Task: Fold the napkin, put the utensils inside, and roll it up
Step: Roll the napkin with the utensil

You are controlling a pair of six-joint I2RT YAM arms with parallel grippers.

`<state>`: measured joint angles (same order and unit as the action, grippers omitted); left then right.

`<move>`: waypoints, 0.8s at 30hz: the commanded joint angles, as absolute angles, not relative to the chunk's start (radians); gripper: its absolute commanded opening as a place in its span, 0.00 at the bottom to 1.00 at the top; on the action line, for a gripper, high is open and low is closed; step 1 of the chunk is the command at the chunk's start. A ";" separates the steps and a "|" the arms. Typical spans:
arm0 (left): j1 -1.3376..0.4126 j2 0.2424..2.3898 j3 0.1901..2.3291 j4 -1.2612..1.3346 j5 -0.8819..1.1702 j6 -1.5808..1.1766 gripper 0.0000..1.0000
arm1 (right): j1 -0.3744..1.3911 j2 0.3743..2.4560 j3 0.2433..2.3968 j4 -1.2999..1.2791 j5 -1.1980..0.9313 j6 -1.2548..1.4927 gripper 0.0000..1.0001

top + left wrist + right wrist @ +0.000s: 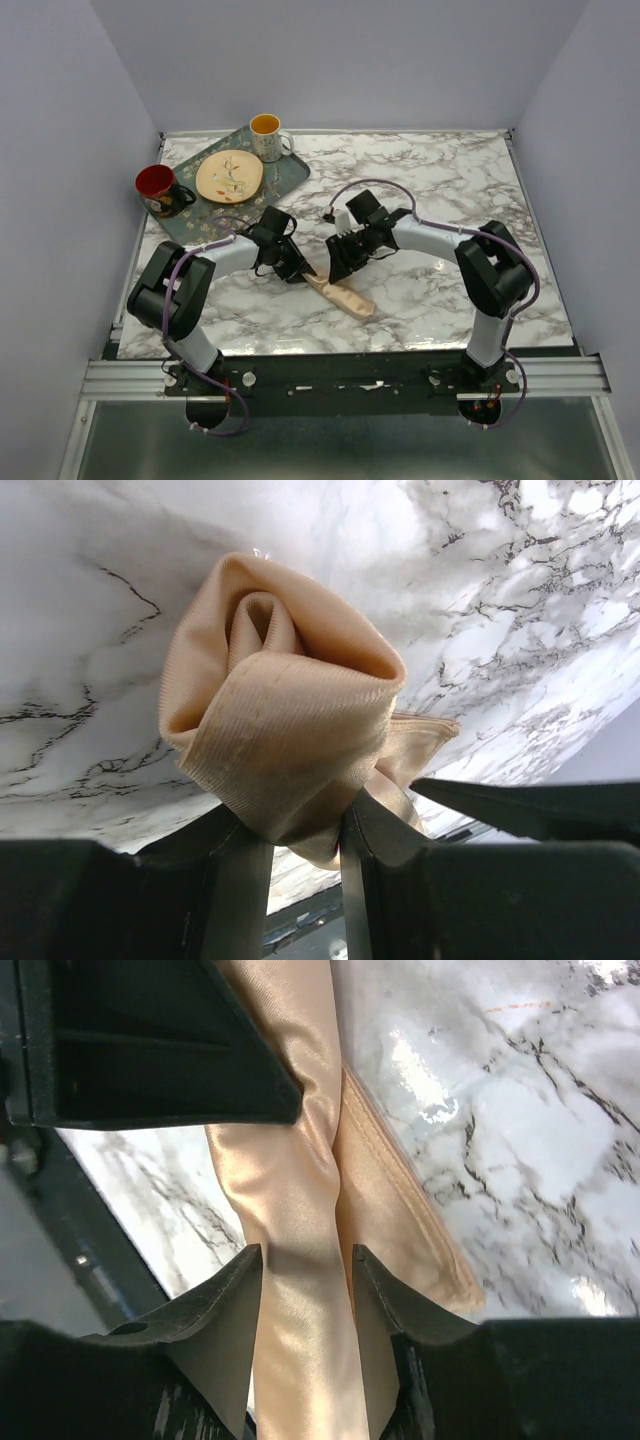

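At the near centre of the counter (450, 180), the napkin (342, 296) lies as a slanted roll between the two arms. No utensils are visible, and it cannot be told whether they sit inside the roll. The left gripper (295, 825) is clamped on one end of the roll, with the spiral of cloth bulging above its jaws. The right gripper (305, 1260) straddles the roll at mid-length, one jaw on each side against the cloth. Whether it squeezes or merely flanks the roll cannot be told. A loose hemmed edge lies flat beside the roll.

The step in hand appears to be tightening and finishing the roll.
1. Hold the left end firm so the spiral does not unwind.
2. Apply light, even pressure at mid-length, since the glossy cloth is likely to slip.
3. Tuck the loose edge beneath the roll.
4. Release one gripper at a time.
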<state>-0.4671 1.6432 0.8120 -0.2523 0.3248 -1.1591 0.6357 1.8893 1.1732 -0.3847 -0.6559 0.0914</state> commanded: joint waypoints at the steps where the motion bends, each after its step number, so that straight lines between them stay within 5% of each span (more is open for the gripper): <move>1: -0.472 1.664 0.819 -0.331 0.256 -1.132 0.38 | 0.742 1.774 1.206 -0.509 -0.257 0.092 0.50; 11: -0.476 1.664 0.835 -0.333 0.270 -1.143 0.39 | 1.014 1.755 1.209 -0.515 0.132 0.187 0.53; 24: -0.477 1.670 0.815 -0.313 0.290 -1.160 0.39 | 1.123 1.864 1.252 -0.491 0.385 0.166 0.62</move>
